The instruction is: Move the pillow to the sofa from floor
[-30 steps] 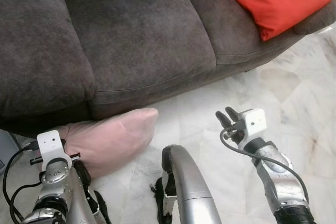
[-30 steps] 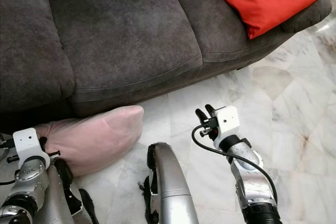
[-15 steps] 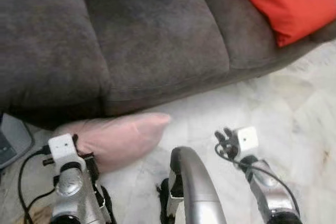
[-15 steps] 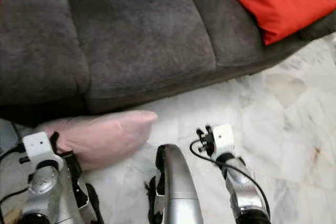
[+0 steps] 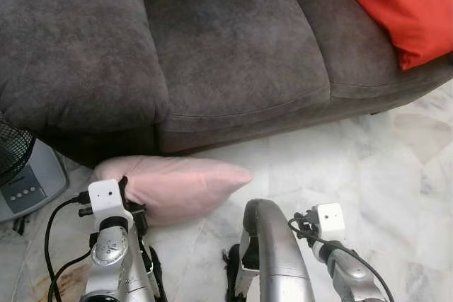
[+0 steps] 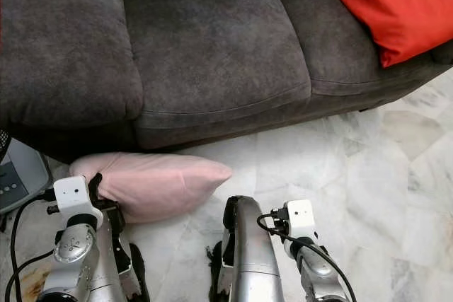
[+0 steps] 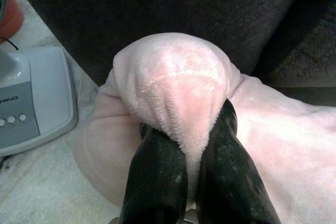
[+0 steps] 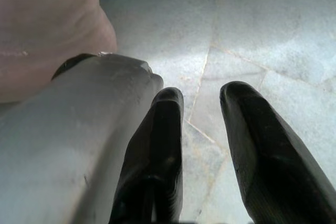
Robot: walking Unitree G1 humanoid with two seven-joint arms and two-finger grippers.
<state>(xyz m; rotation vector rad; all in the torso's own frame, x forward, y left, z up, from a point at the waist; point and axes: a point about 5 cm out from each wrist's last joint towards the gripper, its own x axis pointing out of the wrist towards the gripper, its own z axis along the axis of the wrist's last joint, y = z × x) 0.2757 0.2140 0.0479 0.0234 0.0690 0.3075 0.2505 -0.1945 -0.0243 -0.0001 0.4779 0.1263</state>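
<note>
A pale pink pillow lies on the marble floor against the base of the dark grey sofa. My left gripper is at the pillow's left end, shut on a bunched fold of the pink fabric, which bulges out between and above the two black fingers. In the eye view the left wrist sits right at that end of the pillow. My right gripper is open and holds nothing, low over the floor to the right of the pillow, apart from it.
A red cushion rests on the sofa's right seat. A white-and-grey fan base stands on the floor at the left, close to the pillow. My silver leg is between the arms. Bare marble floor spreads to the right.
The camera has swung, so the whole scene has shifted right and the fan has come into view. My right gripper has dropped lower. The pillow still lies on the floor.
</note>
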